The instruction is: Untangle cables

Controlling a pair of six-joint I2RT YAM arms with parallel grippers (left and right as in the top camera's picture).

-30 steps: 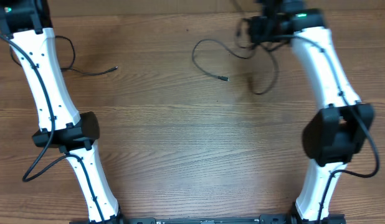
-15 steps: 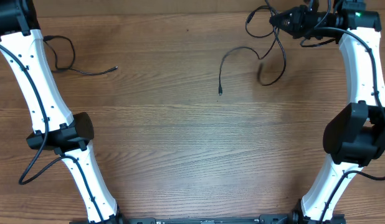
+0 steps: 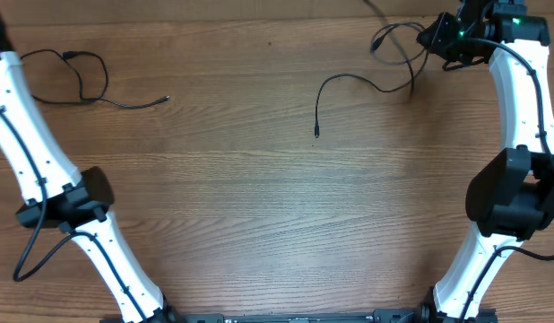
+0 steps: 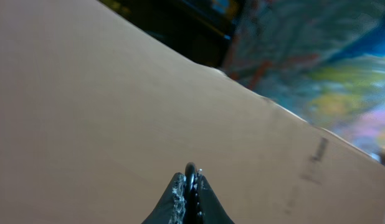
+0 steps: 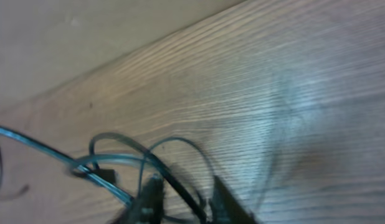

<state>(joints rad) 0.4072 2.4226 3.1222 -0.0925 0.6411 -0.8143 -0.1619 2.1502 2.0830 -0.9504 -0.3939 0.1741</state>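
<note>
Three thin black cables show in the overhead view. One cable (image 3: 84, 82) lies in loose loops at the far left. A second cable (image 3: 349, 82) curves from the middle into the loops at my right gripper, its plug pointing toward me. The third cable (image 3: 393, 38) loops at the far right, under my right gripper (image 3: 436, 36). In the right wrist view that gripper (image 5: 189, 196) has its jaws a little apart, and a strand of cable (image 5: 174, 174) runs through the gap. My left gripper (image 4: 190, 177) is shut, off the top left of the overhead view. A small dark rounded bit shows between its tips.
Wood-grain table (image 3: 241, 197). Both white arms rise along its sides, the left arm (image 3: 26, 135) and the right arm (image 3: 519, 117), each trailing thicker black wires. A plain tan surface (image 4: 118, 93) fills the left wrist view, with colourful clutter beyond it.
My right gripper moved right and back, dragging its cable, and its jaws have parted. The middle cable still runs up into the loops at my right gripper. The left arm swung left, still partly in the overhead frame.
</note>
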